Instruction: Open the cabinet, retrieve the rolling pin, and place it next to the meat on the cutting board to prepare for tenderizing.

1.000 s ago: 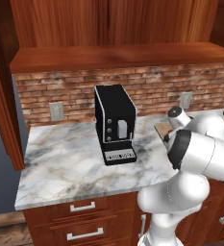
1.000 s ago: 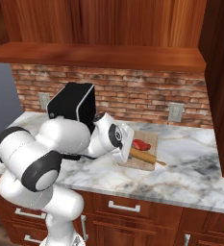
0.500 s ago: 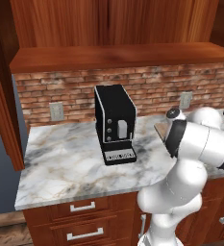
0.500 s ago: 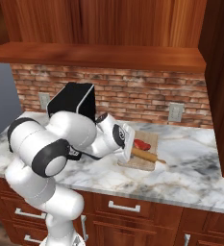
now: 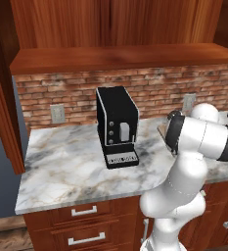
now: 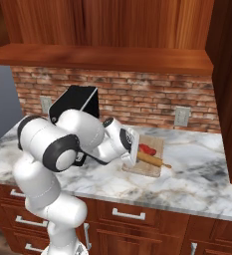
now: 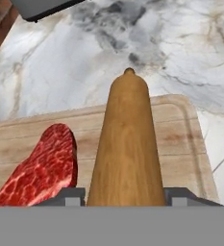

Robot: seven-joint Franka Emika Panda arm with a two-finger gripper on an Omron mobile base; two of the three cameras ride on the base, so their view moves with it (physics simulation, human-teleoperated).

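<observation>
The light wooden rolling pin [image 7: 127, 139] lies along the tan cutting board [image 7: 180, 129], just right of the red meat [image 7: 41, 168]. My gripper [image 7: 124, 194] straddles the pin's near end, both fingertips pressed against its sides. From the right base view the gripper [image 6: 135, 152] points down at the board [image 6: 152, 170], the pin [image 6: 155, 161] sticks out to the right and the meat [image 6: 147, 149] sits just behind it. The reddish-brown cabinet [image 5: 110, 22] hangs above the counter.
A black coffee machine [image 5: 118, 125] stands on the marble counter [image 5: 66, 166] left of the board. Tall wooden panels flank the counter at the left [image 5: 0, 98] and at the right [image 6: 229, 89]. Drawer units with short silver handles [image 5: 83, 212] run below.
The arm's elbow and upper links have swung round to a new posture. The gripper stays at the board, and the pin has shifted slightly but the meat has not.
</observation>
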